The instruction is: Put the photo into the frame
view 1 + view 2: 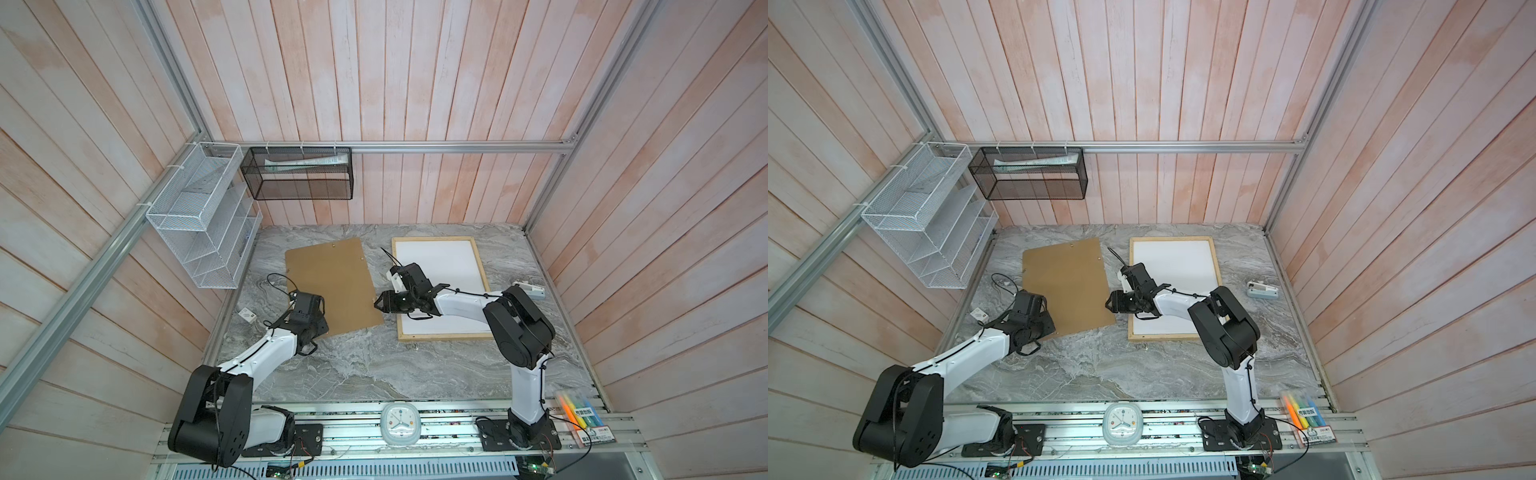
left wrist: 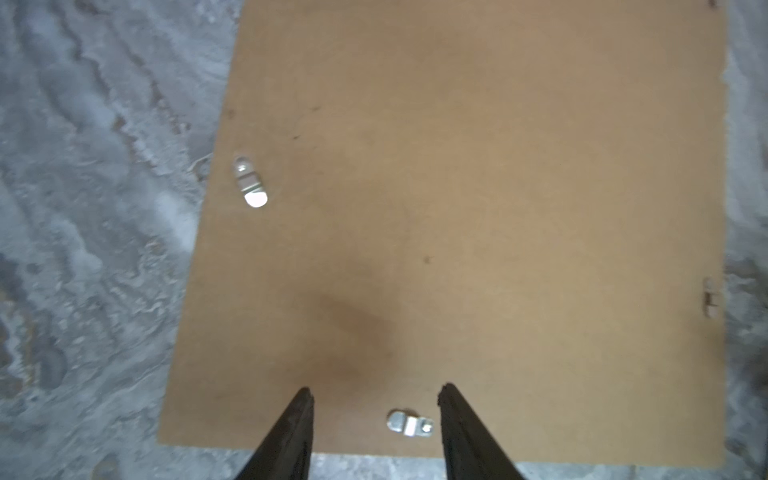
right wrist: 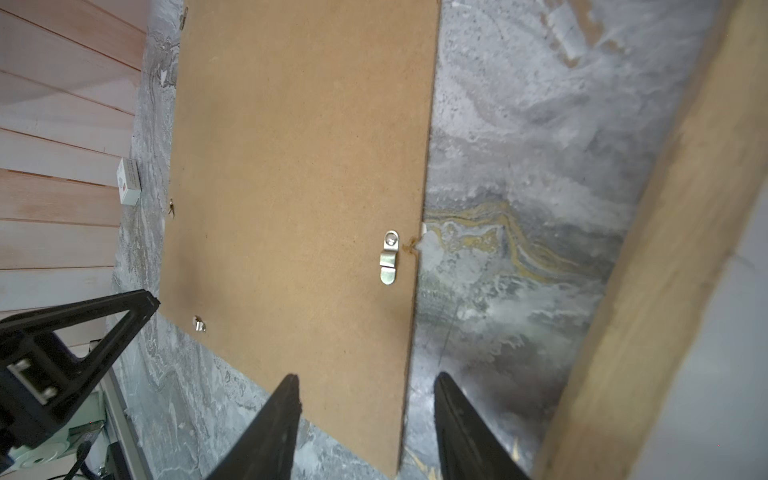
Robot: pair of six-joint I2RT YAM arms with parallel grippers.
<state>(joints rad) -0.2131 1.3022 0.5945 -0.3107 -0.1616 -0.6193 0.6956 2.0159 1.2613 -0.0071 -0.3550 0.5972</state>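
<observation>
The frame (image 1: 481, 270) (image 1: 1163, 336) of pale wood lies flat at the back right of the table, and a plain white surface (image 1: 436, 266) fills it. The photo is out of view. A brown backing board (image 1: 332, 286) (image 1: 1067, 286) with metal clips lies flat to the left of the frame. My left gripper (image 2: 376, 390) (image 1: 316, 328) hovers open over the board's near edge, with a clip (image 2: 409, 424) below the gap. My right gripper (image 3: 368, 378) (image 1: 376, 305) is open above the board's near right corner (image 3: 390, 436), beside the frame's left rail (image 3: 665, 249).
A white wire rack (image 1: 199, 224) and a black mesh basket (image 1: 299, 174) hang at the back left. A small white box (image 1: 248, 316) lies left of the board and a white device (image 1: 530, 289) right of the frame. A clock (image 1: 401, 424) and highlighters (image 1: 584, 415) sit at the front rail.
</observation>
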